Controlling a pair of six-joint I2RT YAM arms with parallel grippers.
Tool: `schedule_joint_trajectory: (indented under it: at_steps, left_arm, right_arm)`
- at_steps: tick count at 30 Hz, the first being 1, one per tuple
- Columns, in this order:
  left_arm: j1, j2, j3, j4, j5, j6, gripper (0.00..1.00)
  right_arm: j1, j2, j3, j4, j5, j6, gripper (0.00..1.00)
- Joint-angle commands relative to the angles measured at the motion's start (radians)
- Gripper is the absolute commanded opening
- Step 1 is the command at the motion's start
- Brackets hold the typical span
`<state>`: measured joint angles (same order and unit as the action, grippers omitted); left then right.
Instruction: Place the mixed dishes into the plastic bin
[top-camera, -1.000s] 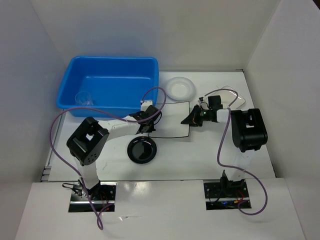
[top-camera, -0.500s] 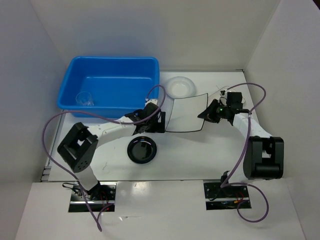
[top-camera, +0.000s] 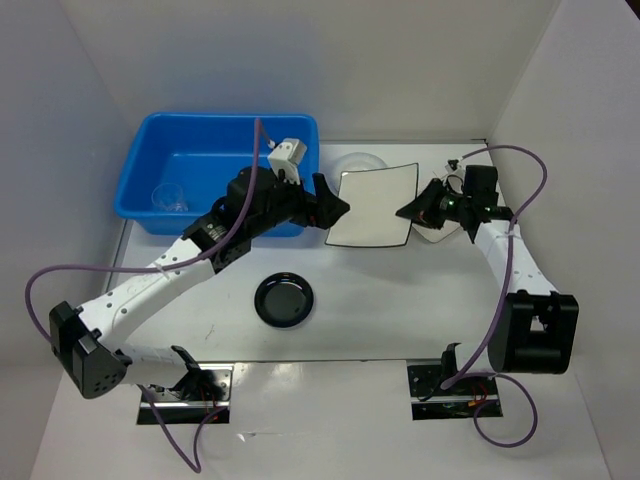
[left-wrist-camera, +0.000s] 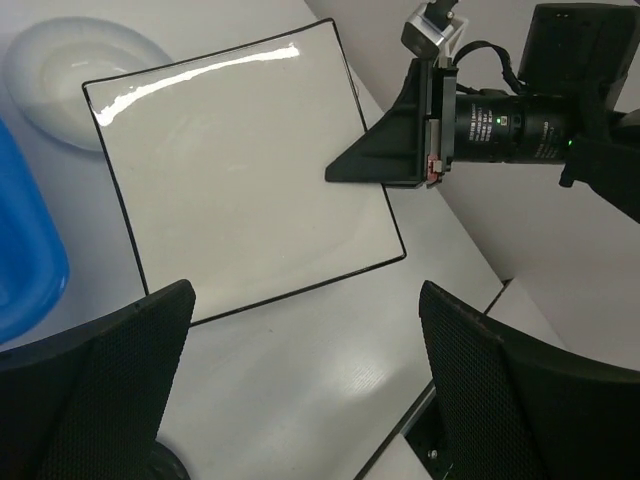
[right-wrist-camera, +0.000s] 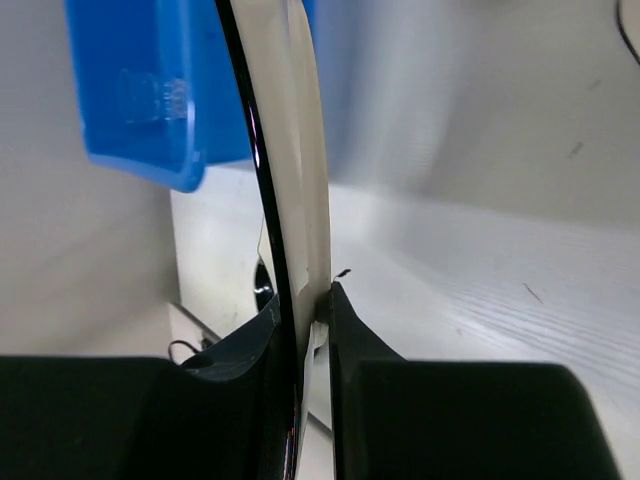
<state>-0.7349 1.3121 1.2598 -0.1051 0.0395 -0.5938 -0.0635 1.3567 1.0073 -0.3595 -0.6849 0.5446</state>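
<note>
While on plate (top-camera: 370, 205) edge, right gripper (top-camera: 405, 211).

Wht table (top-camera: 400, 310), plain wht walls (top-camera: 400, 60)

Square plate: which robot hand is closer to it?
Right. The right gripper pinches the right edge of the square plate; the left gripper hangs open beside its left edge.

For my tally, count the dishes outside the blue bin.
4: square plate in the right jaws, black saucer on the table, white bowl behind it, pale plate mostly hidden under the right arm.
</note>
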Motion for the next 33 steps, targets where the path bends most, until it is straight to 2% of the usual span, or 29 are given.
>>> schedule_joint_trajectory:
  at_steps: [1,2,7,9,17,22,25,28,31,33]
  left_arm:
    - [-0.001,-0.013,0.047,-0.004,-0.021,0.058,1.00]
    - [-0.001,-0.023,0.047,-0.004,-0.021,0.058,1.00]
    - [0.169,-0.082,0.049,0.012,0.016,0.028,1.00]
    - [0.221,-0.082,0.069,-0.030,0.004,0.016,1.00]
    - [0.486,-0.071,0.079,-0.104,-0.056,0.006,1.00]
    - [0.549,-0.007,0.058,-0.068,0.031,0.037,1.00]
    - [0.595,0.015,-0.005,0.040,0.164,0.006,1.00]
    - [0.624,0.030,-0.017,0.076,0.181,-0.015,1.00]
    - [0.634,0.041,-0.017,0.065,0.181,-0.015,1.00]
    - [0.634,0.050,-0.017,0.065,0.181,-0.015,1.00]
  right_arm:
    - [0.001,-0.076,0.148,0.122,-0.174,0.080,0.00]
    - [0.001,-0.067,0.169,0.122,-0.183,0.080,0.00]
    - [0.123,0.019,0.365,0.106,-0.110,0.080,0.00]
    - [0.169,0.067,0.442,0.106,-0.094,0.089,0.00]
    - [0.264,0.362,0.717,0.085,-0.024,0.058,0.00]
    - [0.330,0.524,0.913,0.051,0.013,0.035,0.00]
    - [0.375,0.660,1.054,0.011,0.013,0.025,0.00]
    - [0.416,0.794,1.226,-0.053,0.033,0.014,0.00]
    - [0.435,0.941,1.446,-0.148,0.059,-0.002,0.00]
    - [0.458,1.031,1.664,-0.238,0.059,-0.002,0.00]
